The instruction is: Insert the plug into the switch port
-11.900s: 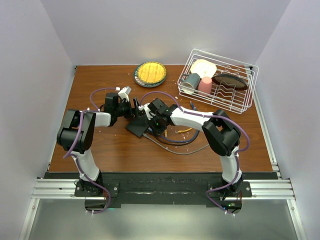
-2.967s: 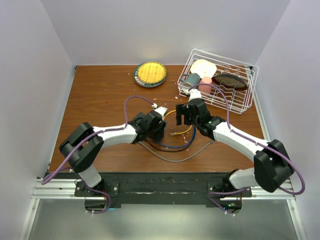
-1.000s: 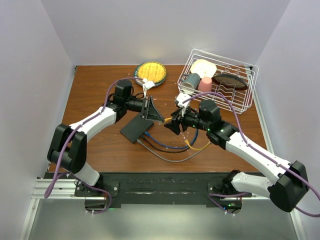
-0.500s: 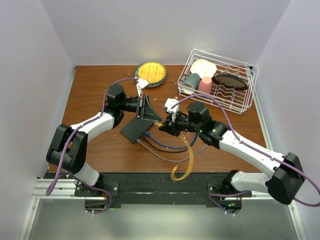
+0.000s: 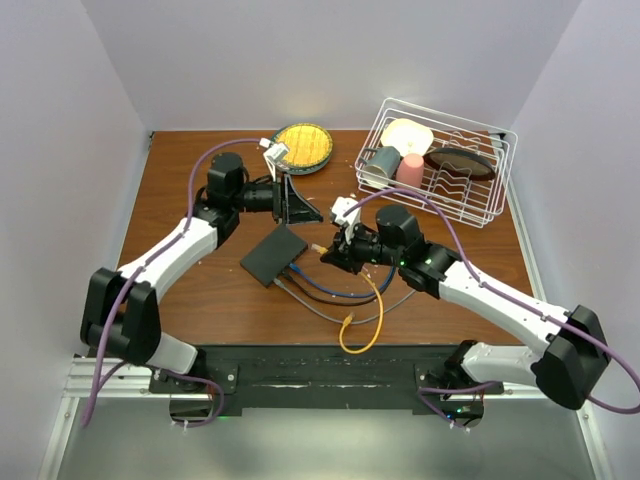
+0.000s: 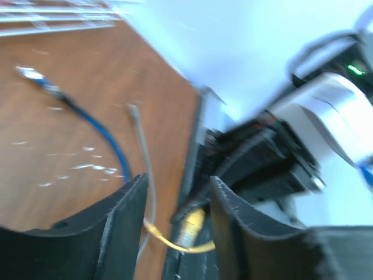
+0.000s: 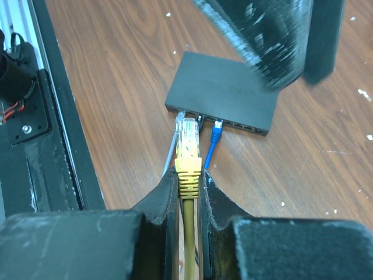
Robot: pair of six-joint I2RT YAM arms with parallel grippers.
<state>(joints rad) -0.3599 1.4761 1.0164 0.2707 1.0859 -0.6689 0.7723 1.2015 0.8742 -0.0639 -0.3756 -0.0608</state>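
Between the fingers [image 7: 169, 185] of the right gripper [image 7: 187, 175]: plug [image 7: 187, 140], yellow boot pinched on both sides. Clear connector tip stands proud of the fingertips, aimed fwd at the switch [image 7: 224, 87]. Tip is well above the port row, not seated.

Switch port [image 7: 201, 119]: a black cable sits between grey cable [image 7: 176, 129] and blue cable [image 7: 213, 135], all three already plugged into the row. Exact socket cannot be confirmed.

Handling, assessed:
- Plug is light, rigid plastic. Latch tab is prob. thin and breakable.
- Boot is rubbery, fair friction. The hold close behind the connector is correct; further back the cord would flex and the tip wander.
- Yellow cable [image 5: 365, 310] trails behind the gripper in a loose loop. It is springy, with slight drag.
- Switch is flat, looks light and lies unsecured on the table [image 7: 116, 76]. It will likely slide if pushed end-on.

Left gripper [image 6: 178, 192]: fingers spread, nothing between them. It is raised beyond the switch's far side and appears clear of it. Wrist view is blurred.
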